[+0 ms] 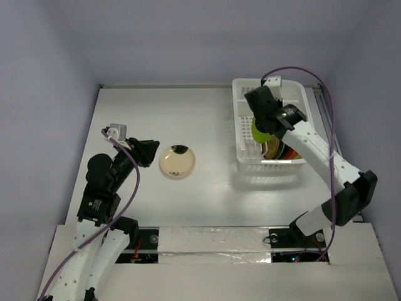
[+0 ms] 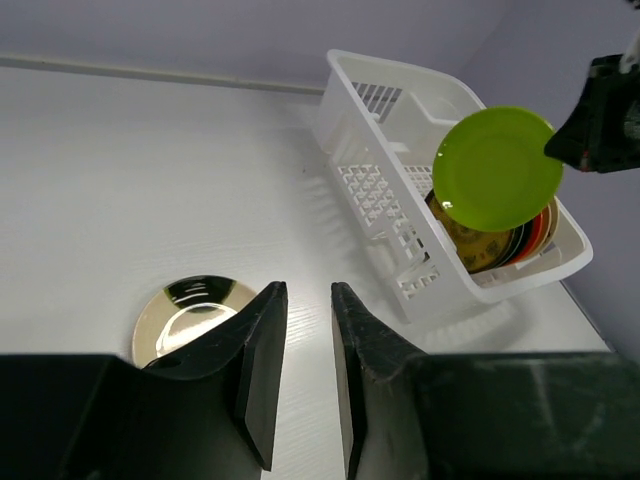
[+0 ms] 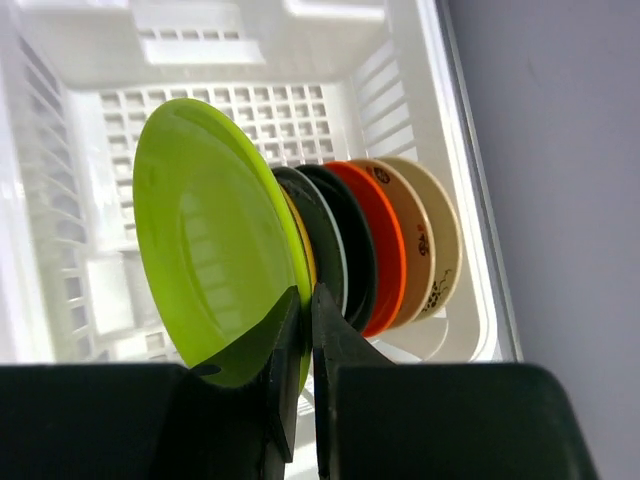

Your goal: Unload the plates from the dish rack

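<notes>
1. The right gripper (image 3: 307, 300) is clamped on the rim of the lime green plate (image 3: 210, 240). Its two fingers (image 3: 285, 370) are nearly together, with only the plate's thin edge between them.
2. The lime green plate stands upright on edge inside the outline of the dish rack (image 3: 260, 110). In the left wrist view it sits higher than the other plates in the rack. Whether its lower edge touches the rack cannot be told.
3. Just behind it, at the rack's near end, the remaining plates stand upright in a tight row: a yellowish patterned plate (image 2: 470, 240), two dark plates (image 3: 335, 250), an orange-red plate (image 3: 385, 250) and two cream plates (image 3: 430, 240), one of them with dark markings.
4. The far part of the rack shows only its gridded bottom and slotted walls.
5. The left gripper (image 2: 300, 340) is well to the left of the dish rack, low over the table (image 1: 207, 119). Its jaws are parted by a narrow gap and hold nothing.
6. A glossy cream-gold plate (image 1: 178, 162) lies flat on the table, left of the rack, between the rack and the left gripper. It is just beside that gripper's fingers (image 2: 262, 370) and not touched by them.
</notes>
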Tool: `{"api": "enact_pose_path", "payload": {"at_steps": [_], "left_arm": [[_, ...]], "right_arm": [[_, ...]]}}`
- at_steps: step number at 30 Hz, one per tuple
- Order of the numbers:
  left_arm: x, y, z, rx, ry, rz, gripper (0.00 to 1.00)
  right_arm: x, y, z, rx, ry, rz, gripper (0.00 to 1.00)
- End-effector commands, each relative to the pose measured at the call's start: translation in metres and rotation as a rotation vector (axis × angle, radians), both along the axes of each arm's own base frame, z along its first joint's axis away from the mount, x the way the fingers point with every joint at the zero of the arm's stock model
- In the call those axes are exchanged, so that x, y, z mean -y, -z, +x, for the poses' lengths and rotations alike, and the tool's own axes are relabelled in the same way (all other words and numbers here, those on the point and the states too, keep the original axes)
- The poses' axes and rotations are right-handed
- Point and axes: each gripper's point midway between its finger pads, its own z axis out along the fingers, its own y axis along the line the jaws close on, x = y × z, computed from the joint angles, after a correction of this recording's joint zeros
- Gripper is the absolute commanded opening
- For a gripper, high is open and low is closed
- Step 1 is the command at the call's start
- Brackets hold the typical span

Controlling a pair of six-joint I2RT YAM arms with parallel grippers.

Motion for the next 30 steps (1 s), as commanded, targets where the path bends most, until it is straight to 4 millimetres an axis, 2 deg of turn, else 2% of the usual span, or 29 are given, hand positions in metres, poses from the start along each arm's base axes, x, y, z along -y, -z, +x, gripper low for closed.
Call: {"api": "enact_pose_path", "payload": {"at_steps": [1,3,4,5,6,7,8,9,12,13,16,17,18,20,21,26,27,30], "left_arm": [[-0.001,-0.027,-0.003,0.076,0.003,-0.016,0.22],[-0.001,-0.027,-0.002,0.075,0.002,-0.016,0.25],[-0.001,-0.027,-0.002,0.075,0.0,-0.016,0.25],[-0.001,-0.027,-0.002,0.074,-0.001,-0.014,0.26],[-0.001,-0.027,-0.002,0.075,-0.001,-0.016,0.27],[-0.001,-0.026,-0.001,0.071,-0.003,-0.013,0.28],[-0.002,-0.026,-0.001,0.071,-0.006,-0.013,0.29],[-0.002,-0.027,-0.001,0.072,-0.008,-0.015,0.3],[-0.003,-0.026,0.0,0.069,-0.012,-0.014,0.34],[-0.003,-0.025,0.0,0.066,-0.014,-0.013,0.35],[-0.004,-0.026,0.0,0.067,-0.018,-0.013,0.43],[-0.004,-0.027,0.0,0.07,-0.02,-0.012,0.47],[-0.004,-0.027,-0.001,0.07,-0.018,-0.012,0.56],[-0.003,-0.027,0.0,0.07,-0.015,-0.013,0.63],[-0.003,-0.025,0.0,0.067,-0.014,-0.012,0.67],[-0.003,-0.026,-0.001,0.068,-0.014,-0.012,0.71],[-0.003,-0.026,-0.001,0.068,-0.012,-0.012,0.71],[-0.002,-0.027,-0.001,0.071,-0.009,-0.013,0.71]], "right_arm": [[0.005,-0.068,-0.016,0.211,0.024,0.115,0.0],[-0.008,-0.082,-0.023,0.268,-0.041,0.222,0.0],[-0.023,-0.087,-0.026,0.289,-0.098,0.271,0.0],[-0.046,-0.096,-0.023,0.328,-0.186,0.374,0.0],[-0.055,-0.09,-0.027,0.326,-0.235,0.421,0.0],[-0.074,-0.089,-0.028,0.328,-0.297,0.491,0.0],[-0.107,-0.082,-0.033,0.284,-0.422,0.585,0.0],[-0.131,-0.071,-0.028,0.278,-0.479,0.64,0.0],[-0.196,-0.052,-0.033,0.21,-0.612,0.763,0.0],[-0.216,-0.031,-0.027,0.159,-0.616,0.775,0.0],[-0.26,-0.016,-0.027,0.112,-0.681,0.855,0.0],[-0.27,0.001,-0.021,0.08,-0.677,0.857,0.0],[-0.282,0.004,-0.021,0.072,-0.695,0.877,0.0],[-0.296,0.024,-0.015,0.03,-0.689,0.899,0.0],[-0.302,0.027,-0.013,0.029,-0.693,0.912,0.0],[-0.319,0.069,-0.01,-0.055,-0.67,0.944,0.0],[-0.319,0.086,-0.01,-0.084,-0.654,0.931,0.0],[-0.319,0.108,-0.009,-0.115,-0.625,0.918,0.02]]}}
